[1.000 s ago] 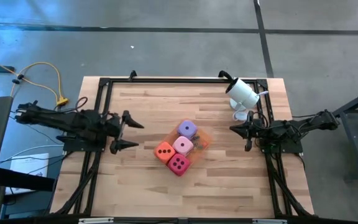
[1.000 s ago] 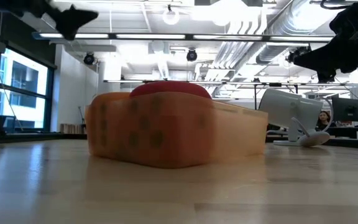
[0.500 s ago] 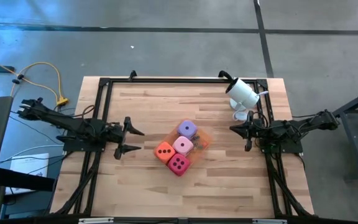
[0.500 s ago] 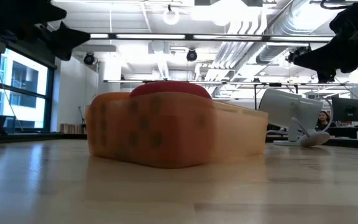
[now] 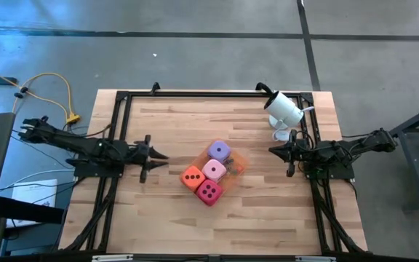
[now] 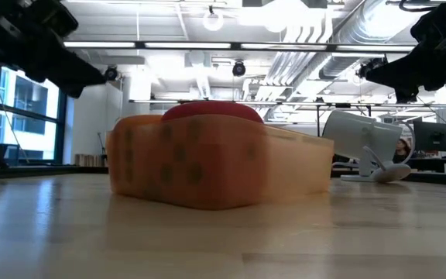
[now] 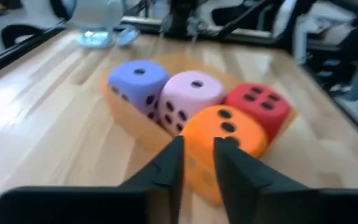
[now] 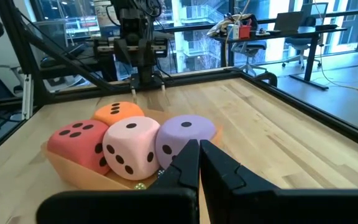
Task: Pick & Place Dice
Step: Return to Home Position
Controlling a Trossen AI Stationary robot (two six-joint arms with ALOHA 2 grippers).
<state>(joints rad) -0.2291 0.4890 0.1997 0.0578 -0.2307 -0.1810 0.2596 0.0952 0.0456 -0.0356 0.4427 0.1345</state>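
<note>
Flat orange tray [image 5: 236, 169] mid-counter [image 5: 166, 211] holding purple [image 5: 219, 151], pink [image 5: 214, 170], orange [image 5: 192, 176] and magenta dice [image 5: 209, 191], left tool [image 5: 150, 156] narrow and empty beside tray, right tool [image 5: 273, 151] closed, empty, opposite side.

The wooden table [image 5: 173, 211] is being surrounded by grey concrete floor [image 5: 195, 51]. Beyond the table, white ceiling ducts [image 6: 339, 31] are being lit brightly, and tall windows [image 6: 22, 116] are being shown.

Bright even overhead light; ceiling lamps [image 6: 211, 19] glare white in low view. Left wrist view blurred throughout. Soft shadows on tabletop [image 5: 173, 211].
</note>
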